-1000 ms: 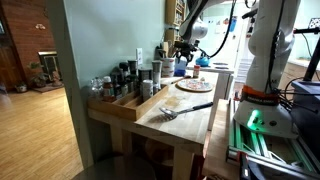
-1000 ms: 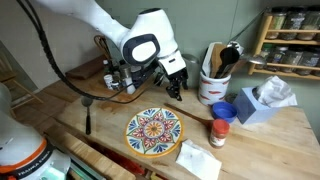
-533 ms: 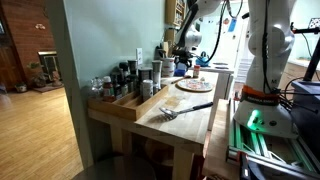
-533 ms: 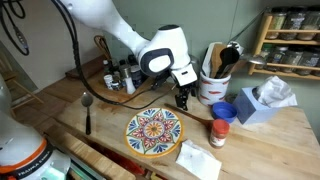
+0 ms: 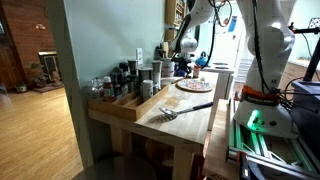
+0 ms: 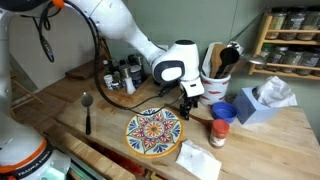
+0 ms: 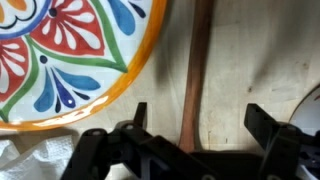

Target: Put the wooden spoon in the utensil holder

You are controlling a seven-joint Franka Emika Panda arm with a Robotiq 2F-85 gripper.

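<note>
Nearest the wrist camera, the gripper (image 7: 200, 112) was seen with its two dark fingers (image 7: 138, 114) spread wide apart, nothing clamped between them. The wooden spoon (image 7: 190, 70) lay flat on the table (image 7: 245, 55), its slim brown handle running straight away from the camera through the gap between the fingers. It lay nearer the finger on the plate's side, and contact with either finger could not be made out. Just beside the handle, the orange rim of the painted plate (image 7: 70, 50) was seen, and a crumpled white napkin (image 7: 25, 160) was tucked at the plate's near edge.

In an exterior view, the same napkin was found at the front of the table, with the plate behind it and a red-lidded jar (image 6: 218, 133) off to one side. A long black spoon (image 6: 87, 108) lay well apart from these, near the far end of the plate's side. Behind the plate, the gripper was held low over the table, between the plate and a blue lid (image 6: 224, 111). The spoon itself was visible there below the gripper.

Farther back stood the utensil holder (image 6: 211, 90) — white, upright, already filled with several utensils — with a blue tissue box (image 6: 255, 105) near it. At the wall, a wooden spice rack (image 6: 290, 40) was seen.
</note>
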